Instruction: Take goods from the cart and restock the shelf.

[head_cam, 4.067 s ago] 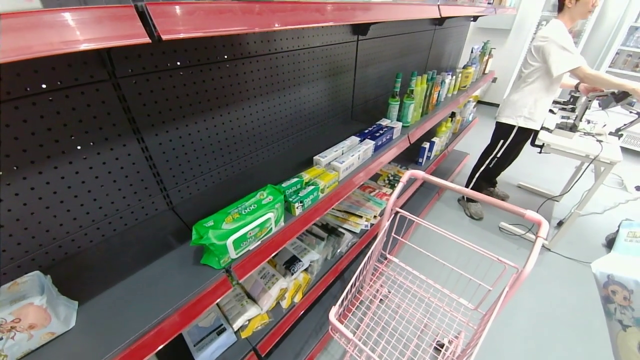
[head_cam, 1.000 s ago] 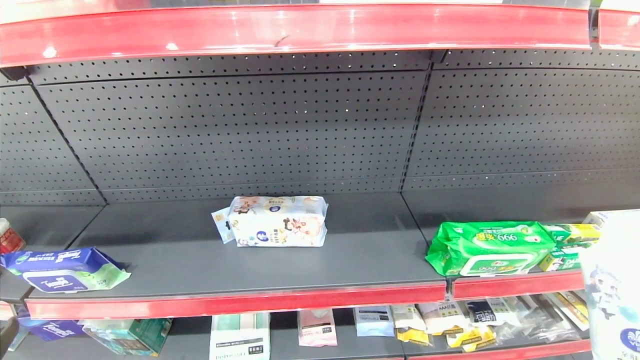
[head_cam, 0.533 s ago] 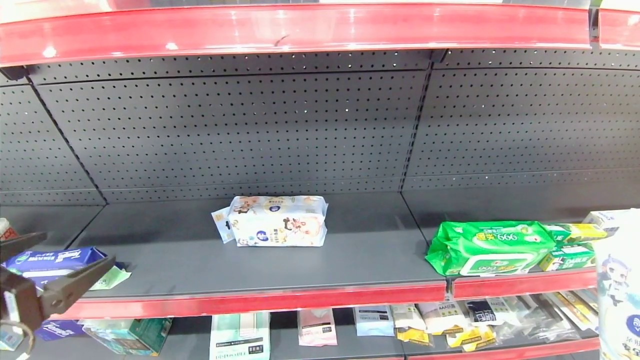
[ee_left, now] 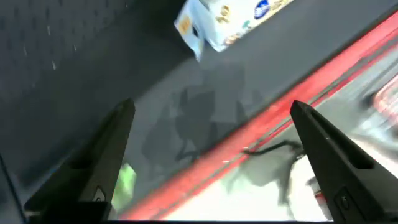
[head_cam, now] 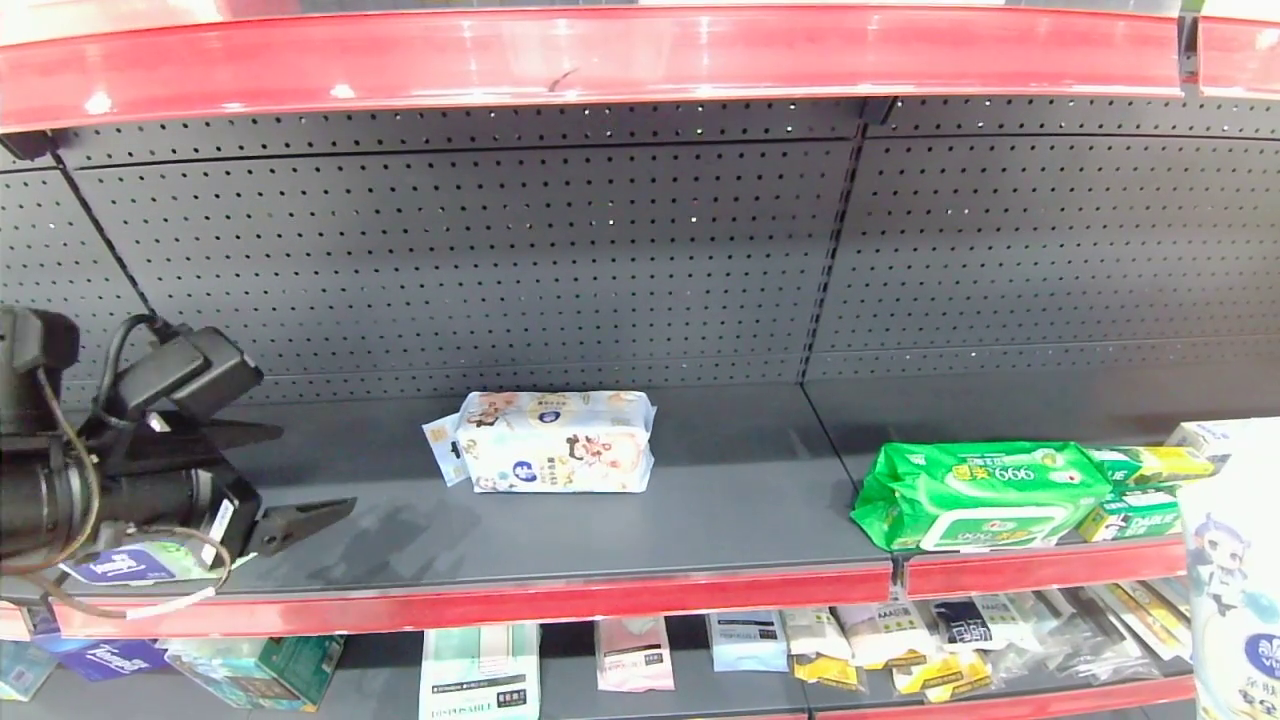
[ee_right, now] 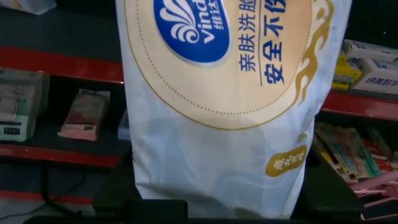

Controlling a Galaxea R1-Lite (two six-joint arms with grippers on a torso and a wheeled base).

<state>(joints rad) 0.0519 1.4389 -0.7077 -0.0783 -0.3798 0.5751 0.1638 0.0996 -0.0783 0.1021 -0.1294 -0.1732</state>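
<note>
Dark grey metal shelf with red front lip (head_cam: 600,545): holds white cartoon-printed tissue pack (head_cam: 555,441) lying flat at centre, green wet-wipe pack (head_cam: 985,495) at 4 o'clock, blue-and-white wipe pack (head_cam: 125,565) at 8 o'clock. Left gripper (head_cam: 315,468), 9 o'clock, level above the shelf, fingers spread wide, empty. Right gripper (ee_right: 217,202), 4 o'clock edge, fingers clamped on tall white plastic bag with blue emblem (ee_right: 224,93), upright, in front of the shelf.

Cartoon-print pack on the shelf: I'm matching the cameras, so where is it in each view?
Head view: the cartoon-print pack lies mid-shelf, behind the red shelf edge.
Left wrist view: the pack lies beyond the open left gripper, past that edge.
Right wrist view: probably the pale sliver beside the held bag.
Shared landmark: the red shelf edge.
</note>
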